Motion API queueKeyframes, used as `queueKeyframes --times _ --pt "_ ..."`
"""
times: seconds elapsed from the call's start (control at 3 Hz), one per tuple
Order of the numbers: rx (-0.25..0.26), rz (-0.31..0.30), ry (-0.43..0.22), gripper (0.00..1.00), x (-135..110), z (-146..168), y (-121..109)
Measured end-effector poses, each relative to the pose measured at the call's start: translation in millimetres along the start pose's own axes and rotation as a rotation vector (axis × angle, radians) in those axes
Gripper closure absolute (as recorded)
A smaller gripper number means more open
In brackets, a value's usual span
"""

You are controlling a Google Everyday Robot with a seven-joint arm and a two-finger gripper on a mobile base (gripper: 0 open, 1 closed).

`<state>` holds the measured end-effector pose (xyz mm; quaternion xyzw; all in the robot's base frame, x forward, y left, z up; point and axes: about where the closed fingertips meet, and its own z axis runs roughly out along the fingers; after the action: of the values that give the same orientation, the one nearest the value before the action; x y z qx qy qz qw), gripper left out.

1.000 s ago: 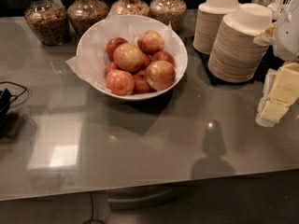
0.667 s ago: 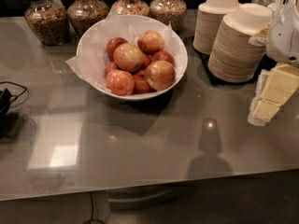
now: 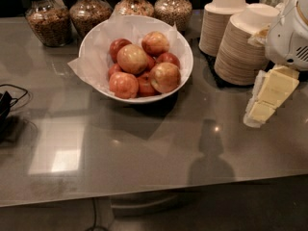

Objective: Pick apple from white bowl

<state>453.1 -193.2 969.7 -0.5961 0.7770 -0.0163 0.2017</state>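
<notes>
Item: grey counter (image 3: 144, 148), one work station, single arm. Gripper (image 3: 259, 113): at the right edge of the scene, hanging well above the counter in front of the stacked disposable bowls (image 3: 240, 52); pale yellow pads pointing down and to the left. Change noted: over the last second the gripper has slid a little leftward and lower, away from the right border and toward the middle of the counter; nothing else has shifted. Grip state: spread wide open; no apple is in it and it touches nothing. White bowl (image 3: 149, 99): far centre-left, lined with crumpled paper (image 3: 82, 66), well apart from the gripper. Apple (image 3: 132, 58): large, pale yellow-green with a red blush, lying on top of the pile, left of centre in the bowl, resting against smaller red apples (image 3: 168, 59) beneath and beside it. Background: row of glass jars (image 3: 45, 18) along the far edge; dark cable (image 3: 9, 105) at the left. Assessment: the approach has only begun; the arm must yet travel left and farther back, rise over the bowl's rim, and descend onto the top apple.
</notes>
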Motion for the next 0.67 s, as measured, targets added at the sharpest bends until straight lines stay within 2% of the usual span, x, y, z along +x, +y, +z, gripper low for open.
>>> queueKeyframes --times 0.33,0.67 --pt "0.005 0.011 -0.015 0.0 0 1 0" --pt "0.014 0.091 -0.109 0.0 -8 16 -4"
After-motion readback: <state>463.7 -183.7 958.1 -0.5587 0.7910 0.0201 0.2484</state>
